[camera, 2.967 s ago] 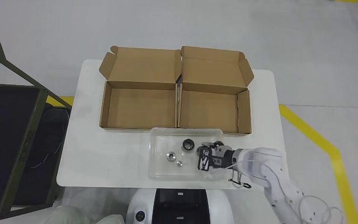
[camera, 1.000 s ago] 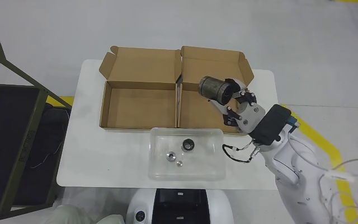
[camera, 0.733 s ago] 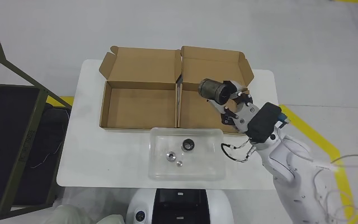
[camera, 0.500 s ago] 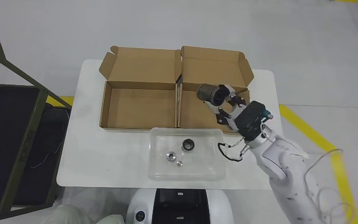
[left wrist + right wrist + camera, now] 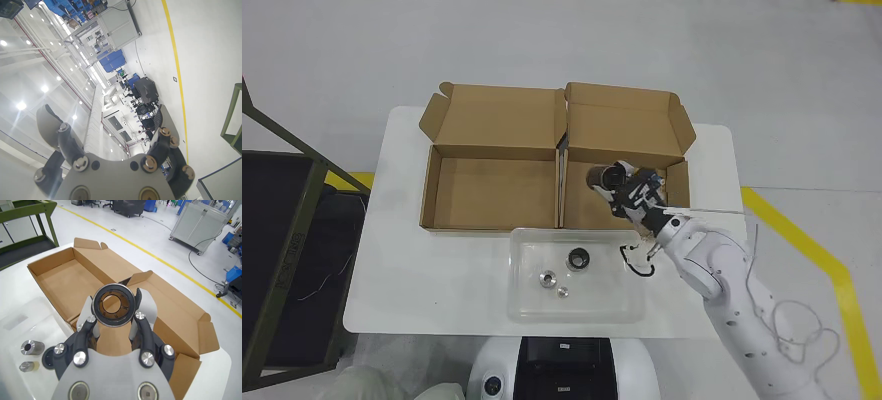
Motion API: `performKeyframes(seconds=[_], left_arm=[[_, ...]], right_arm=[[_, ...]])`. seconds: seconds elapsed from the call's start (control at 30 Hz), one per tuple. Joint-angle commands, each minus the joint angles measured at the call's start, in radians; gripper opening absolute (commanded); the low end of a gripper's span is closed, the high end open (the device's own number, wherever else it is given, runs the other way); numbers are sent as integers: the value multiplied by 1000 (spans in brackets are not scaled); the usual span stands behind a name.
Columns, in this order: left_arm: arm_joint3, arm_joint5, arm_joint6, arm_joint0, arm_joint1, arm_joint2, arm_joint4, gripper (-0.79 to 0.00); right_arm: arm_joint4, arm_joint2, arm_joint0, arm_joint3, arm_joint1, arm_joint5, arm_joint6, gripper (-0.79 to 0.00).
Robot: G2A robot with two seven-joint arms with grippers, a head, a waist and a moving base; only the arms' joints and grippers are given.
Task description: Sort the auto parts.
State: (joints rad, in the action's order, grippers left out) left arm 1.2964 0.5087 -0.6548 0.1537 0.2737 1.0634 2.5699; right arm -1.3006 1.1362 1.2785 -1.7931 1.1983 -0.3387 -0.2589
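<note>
Holding the sleeve bearing (image 5: 599, 176) in my right gripper (image 5: 114, 303), jaws clamped on its outer wall from both sides. It hung above the floor of the right box (image 5: 587, 212), near the wall shared with the left box (image 5: 492, 195), not touching cardboard as far as I could tell.

Key relation: the target floor lay straight below the part. The bearing's long axis ran out in line with my fingers, bore facing my wrist camera, so I judged it would land on its side and could roll. The right arm was the only one near it. My left gripper (image 5: 103, 111) was spread wide, empty, aimed off into the hall.

Materials: the bearing was a short dark metal cylinder with a black end ring and a hollow bore. Both boxes were plain brown corrugated, flaps up. In the clear plastic tray (image 5: 527, 300) lay a black ring (image 5: 579, 259), a bright steel bushing (image 5: 543, 279) and a small steel stud (image 5: 563, 292), all apart.
</note>
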Motion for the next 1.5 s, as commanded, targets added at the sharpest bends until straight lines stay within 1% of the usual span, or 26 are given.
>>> performKeyframes(seconds=[0.0,0.23,0.53,0.6,0.77,1.23,1.27,1.33,1.4,1.47], left_arm=[[0,0,0,0,0,0,0,0],[0,0,0,0,0,0,0,0],[0,0,0,0,0,0,0,0],[0,0,0,0,0,0,0,0],[0,0,0,0,0,0,0,0],[0,0,0,0,0,0,0,0],[0,0,0,0,0,0,0,0],[0,0,0,0,0,0,0,0],[0,0,0,0,0,0,0,0],[0,0,0,0,0,0,0,0]], right_arm=[[-5,-19,-23,24,4,15,-36,-785],[-45,-120,-123,132,29,61,-164,-785],[-36,-219,-235,262,67,111,-260,-785],[-25,-232,-251,282,75,132,-270,-785],[-3,-256,-286,331,92,149,-280,-785],[13,-296,-319,416,120,136,-293,-785],[14,-296,-321,420,121,136,-294,-723],[14,-297,-323,425,123,137,-294,-557],[12,-297,-325,428,125,136,-295,-422],[13,-296,-325,431,127,133,-295,-339]])
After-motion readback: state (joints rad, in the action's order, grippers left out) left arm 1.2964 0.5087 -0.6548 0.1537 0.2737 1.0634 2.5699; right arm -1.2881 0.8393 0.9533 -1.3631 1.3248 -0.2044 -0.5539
